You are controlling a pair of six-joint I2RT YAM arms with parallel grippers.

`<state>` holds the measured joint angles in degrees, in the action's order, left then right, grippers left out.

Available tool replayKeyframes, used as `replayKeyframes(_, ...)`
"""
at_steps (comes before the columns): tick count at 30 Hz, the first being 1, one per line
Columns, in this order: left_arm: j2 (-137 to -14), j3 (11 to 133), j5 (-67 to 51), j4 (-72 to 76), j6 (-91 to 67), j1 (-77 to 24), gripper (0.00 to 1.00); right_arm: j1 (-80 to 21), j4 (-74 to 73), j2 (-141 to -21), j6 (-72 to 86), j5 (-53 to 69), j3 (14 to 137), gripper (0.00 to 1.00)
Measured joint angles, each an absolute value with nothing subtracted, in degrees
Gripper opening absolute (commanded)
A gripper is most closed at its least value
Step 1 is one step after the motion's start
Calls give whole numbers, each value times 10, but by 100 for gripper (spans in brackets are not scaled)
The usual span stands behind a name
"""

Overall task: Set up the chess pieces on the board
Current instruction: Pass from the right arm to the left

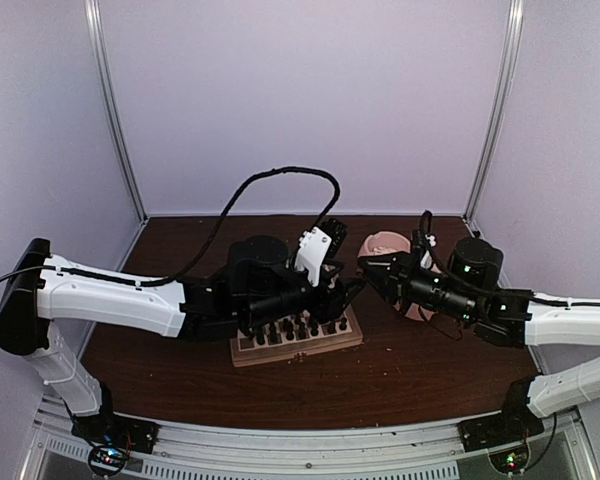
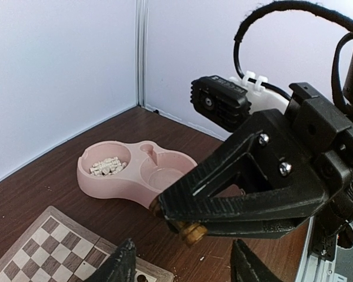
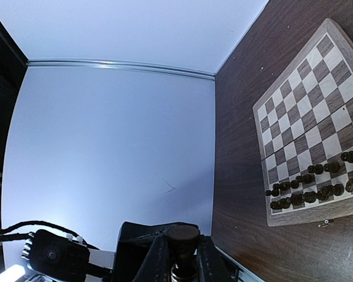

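Right tool (image 2: 175, 218) pinches a small brown turned chess piece (image 2: 192, 233) at two o'clock of the checked wooden board (image 3: 306, 117); left tool (image 2: 185, 258) spread.

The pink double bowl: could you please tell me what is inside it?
In the pink double bowl, one well holds a heap of cream-white chess pieces; the other well looks empty, though the right pincer covers its near edge.

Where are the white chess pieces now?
In the left wrist view, the white chess pieces lie heaped in the pink double bowl's picture-left compartment, beyond the board.
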<state>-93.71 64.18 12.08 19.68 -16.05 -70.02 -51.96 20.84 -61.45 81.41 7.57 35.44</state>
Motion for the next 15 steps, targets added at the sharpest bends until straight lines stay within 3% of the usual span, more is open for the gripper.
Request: replayKeyframes(15,-942,642,126,197,-162,-700,45,-531,244,-634,827,81,353,9)
